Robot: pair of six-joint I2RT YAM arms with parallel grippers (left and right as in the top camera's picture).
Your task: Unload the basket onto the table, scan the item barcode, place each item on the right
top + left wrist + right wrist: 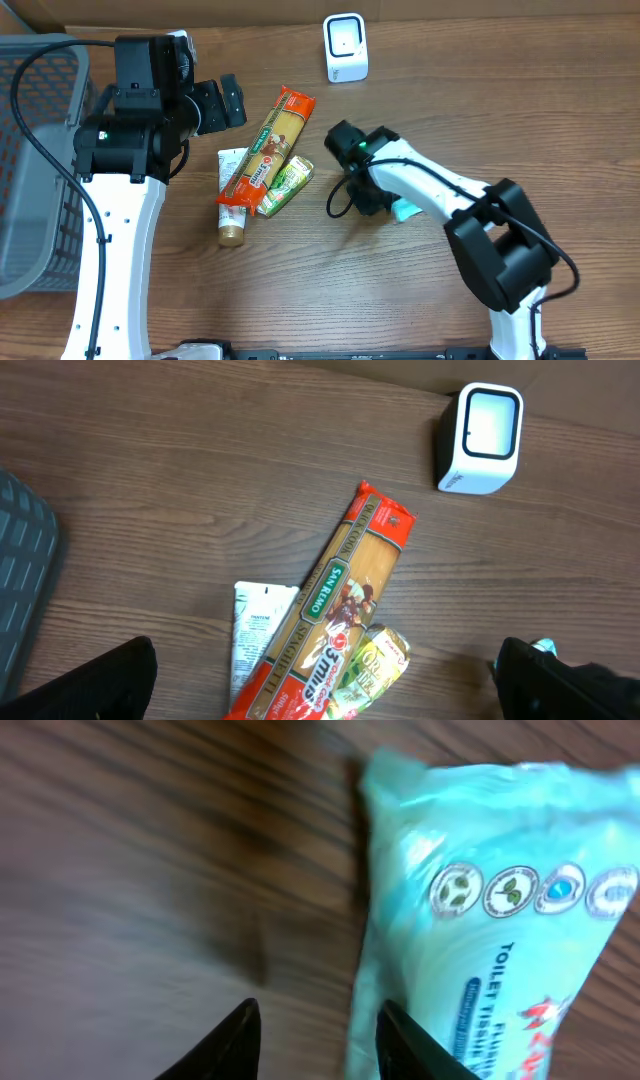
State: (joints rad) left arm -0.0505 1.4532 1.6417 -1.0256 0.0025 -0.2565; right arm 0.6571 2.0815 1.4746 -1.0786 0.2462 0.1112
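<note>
Right gripper (318, 1040) part-open above brown wooden tabletop (120, 870); one fingertip over edge of teal plastic toilet-tissue pack (480, 920), not clamped.

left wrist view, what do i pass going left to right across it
grey basket → white tube → green pouch → white scanner; the spaghetti pack slants across tube and pouch, so it is left out

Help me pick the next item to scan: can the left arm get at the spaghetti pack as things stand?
Probably yes. The left gripper hangs open just beside the spaghetti pack, nothing lies over the pack, and the right arm stands clear on its other side.
</note>
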